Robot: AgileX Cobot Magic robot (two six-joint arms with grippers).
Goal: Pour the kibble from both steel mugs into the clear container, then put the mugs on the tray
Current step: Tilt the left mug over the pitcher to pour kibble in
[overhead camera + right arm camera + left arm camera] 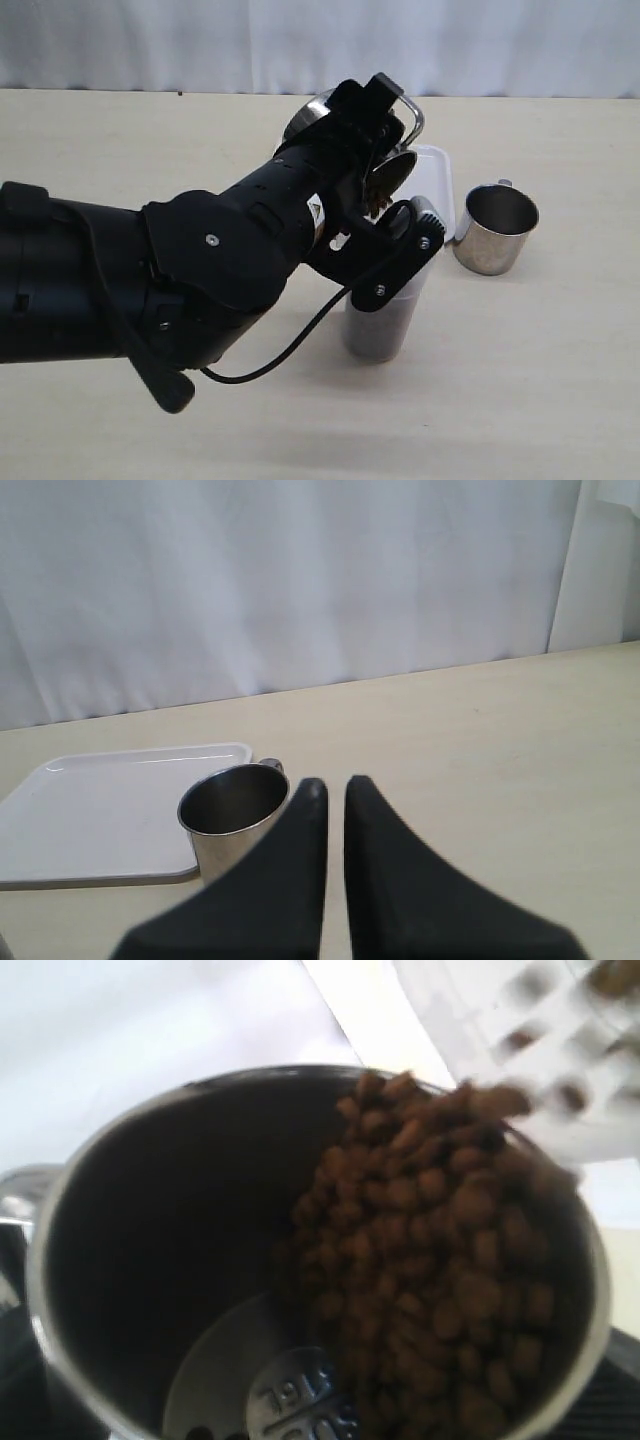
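Observation:
My left gripper [358, 135] holds a steel mug [308, 118], tipped over on its side above the clear container [385, 320]. Kibble [378, 206] spills from the mug's rim toward the container, which shows plain grey in its lower part. In the left wrist view the mug [130, 1260] fills the frame and kibble [440, 1260] slides along its wall to the rim. The other steel mug [495, 228] stands upright right of the container, beside the white tray [437, 172]; no kibble shows inside it [235, 810]. My right gripper [335, 785] is shut and holds nothing, short of that mug.
The left arm [150, 270] stretches across the left half of the table with a loose cable [290, 350] hanging under it. A white curtain [320, 40] runs behind the table's far edge. The tray [110, 810] lies bare behind the standing mug.

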